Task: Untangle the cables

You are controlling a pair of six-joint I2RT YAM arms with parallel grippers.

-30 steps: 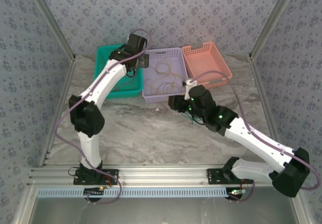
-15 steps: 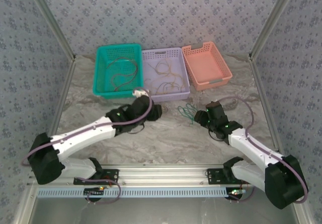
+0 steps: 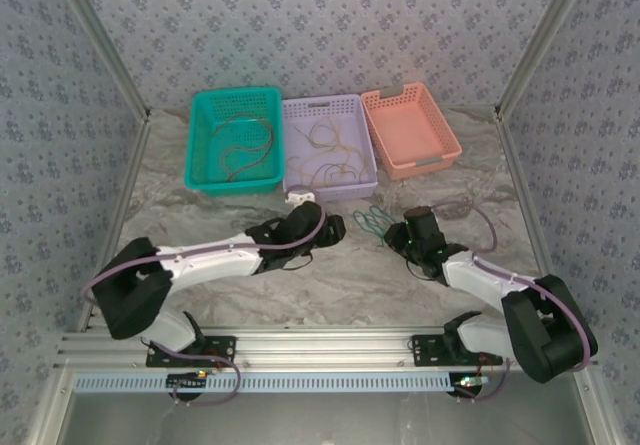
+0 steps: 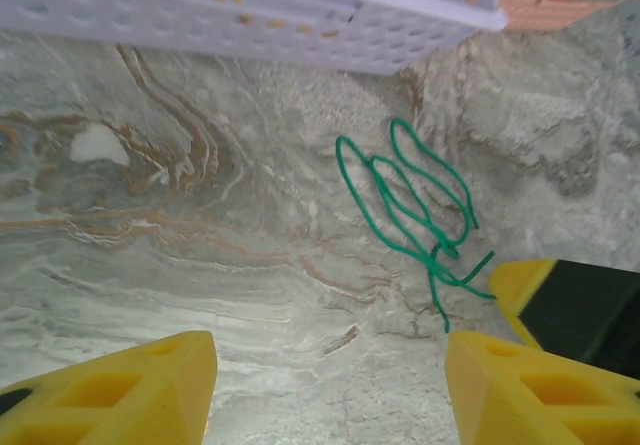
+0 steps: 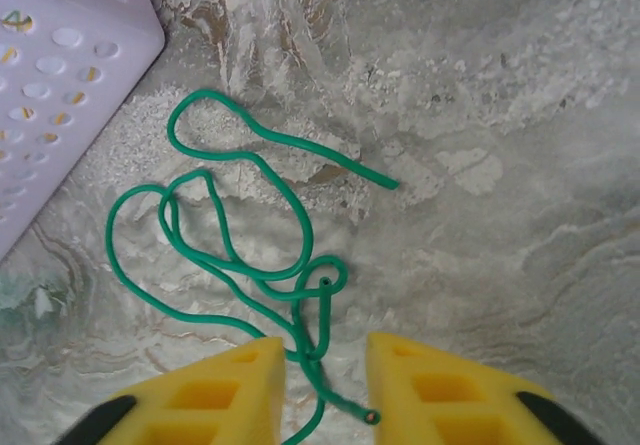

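Note:
A green cable (image 3: 371,219) lies in loose loops on the marble table, just in front of the lilac basket (image 3: 296,190). My right gripper (image 5: 325,385) is low over the cable's (image 5: 250,265) near end. Its yellow fingers (image 5: 215,395) stand a narrow gap apart, with the knotted tail lying between them and not pinched. From the left, my left gripper (image 4: 330,385) faces the cable (image 4: 410,205), open wide with bare table between its fingers (image 4: 130,385). More thin cables lie in the teal basket (image 3: 200,180) and in the lilac basket.
An orange basket (image 3: 440,125) stands at the back right beside the lilac one. The lilac basket's wall (image 4: 300,25) is close ahead of the left gripper. The right gripper's finger (image 4: 520,280) is at the cable's right side. Metal frame posts flank the table.
The left arm swung down from the teal basket and stretched right toward the green cable. The right arm drew back to the cable's near end and its jaws narrowed around the tail.

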